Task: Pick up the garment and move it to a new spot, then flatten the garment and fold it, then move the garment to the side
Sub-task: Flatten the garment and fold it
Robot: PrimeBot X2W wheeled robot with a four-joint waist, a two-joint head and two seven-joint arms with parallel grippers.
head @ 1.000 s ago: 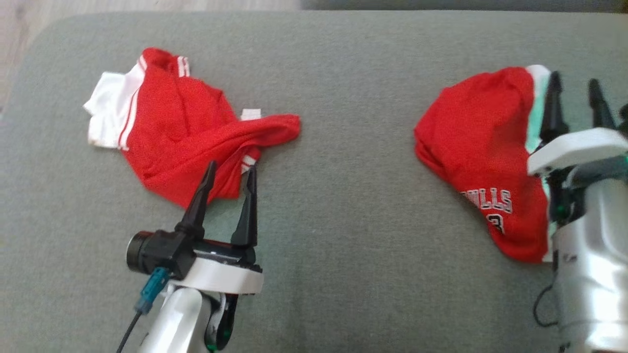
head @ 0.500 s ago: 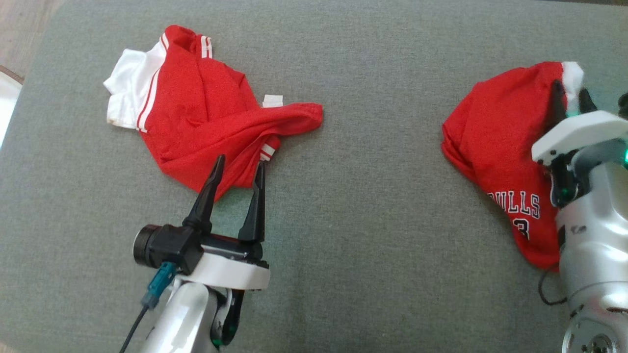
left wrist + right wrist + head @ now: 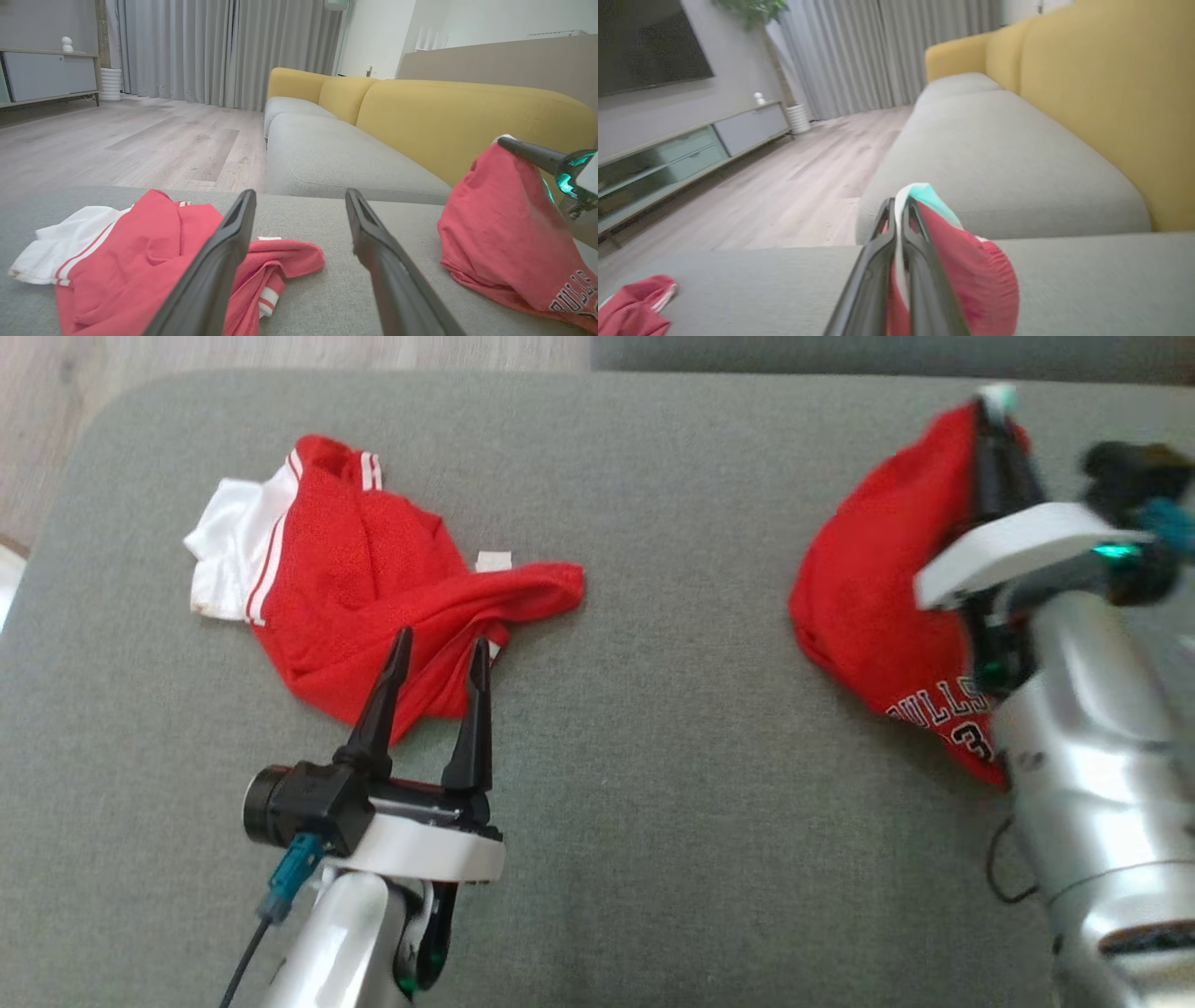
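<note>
The pair of red mesh basketball shorts with white "BULLS" lettering [image 3: 868, 579] lies at the right of the head view. Its lower part rests on the grey fabric cushion [image 3: 653, 728], and its upper edge is drawn to a peak in the upper right of the frame. The right gripper [image 3: 991, 415] is clamped at that peak. In the right wrist view its two dark fingers [image 3: 878, 261] are pressed together with the shorts' white trim [image 3: 903, 219] pinched between them, and red cloth spills to the right of the fingers.

From the pinch the shorts hang downward, their long axis running from the peak to the lettered hem at the lower right of the head view.

The left gripper [image 3: 441, 649] is at the lower left, its fingers spread wide with nothing between them. Its tips are just over the near edge of a crumpled red garment with white panel and stripes [image 3: 364, 579], well apart from the shorts.

The right arm is the nearer one and has the hold. Carrying the shorts to a new spot probably depends on raising the peak until the trailing hem clears the cushion; otherwise it will likely drag.
</note>
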